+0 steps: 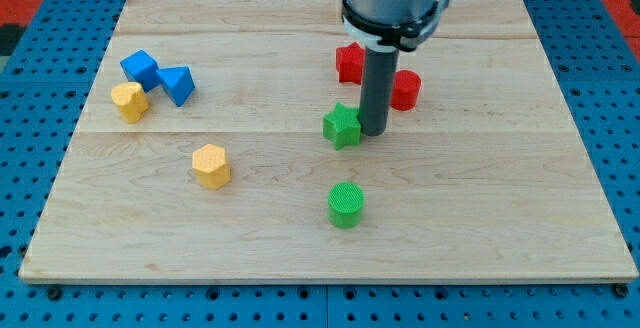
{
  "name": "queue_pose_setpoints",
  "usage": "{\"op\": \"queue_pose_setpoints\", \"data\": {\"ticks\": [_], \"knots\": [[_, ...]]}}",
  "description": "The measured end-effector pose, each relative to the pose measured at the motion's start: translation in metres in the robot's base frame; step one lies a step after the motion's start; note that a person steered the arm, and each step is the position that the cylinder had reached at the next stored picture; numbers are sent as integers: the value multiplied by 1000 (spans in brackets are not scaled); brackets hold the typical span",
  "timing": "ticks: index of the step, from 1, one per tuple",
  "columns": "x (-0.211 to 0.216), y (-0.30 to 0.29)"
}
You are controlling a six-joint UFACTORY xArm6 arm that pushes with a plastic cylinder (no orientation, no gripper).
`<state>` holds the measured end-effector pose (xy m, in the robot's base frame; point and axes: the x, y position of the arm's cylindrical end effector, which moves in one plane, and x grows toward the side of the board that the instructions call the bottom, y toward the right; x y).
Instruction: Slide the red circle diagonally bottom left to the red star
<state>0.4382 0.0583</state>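
Note:
The red circle (406,89) sits right of centre in the upper half of the board, partly hidden by my rod. The red star (349,63) lies up and to the left of it, also partly behind the rod. My tip (375,131) rests on the board just below and left of the red circle, touching or almost touching the right side of the green star (341,126).
A green circle (346,204) lies below the green star. A yellow hexagon (211,165) is left of centre. A blue cube (139,67), a blue triangle (177,84) and a yellow block (129,100) cluster at the upper left. The wooden board (500,218) has edges all round.

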Motion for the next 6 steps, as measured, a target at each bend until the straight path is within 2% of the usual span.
{"op": "queue_pose_setpoints", "data": {"ticks": [1,2,3,5,6], "knots": [[0,100],[-36,131],[-58,93],[-63,-25],[-69,7]]}}
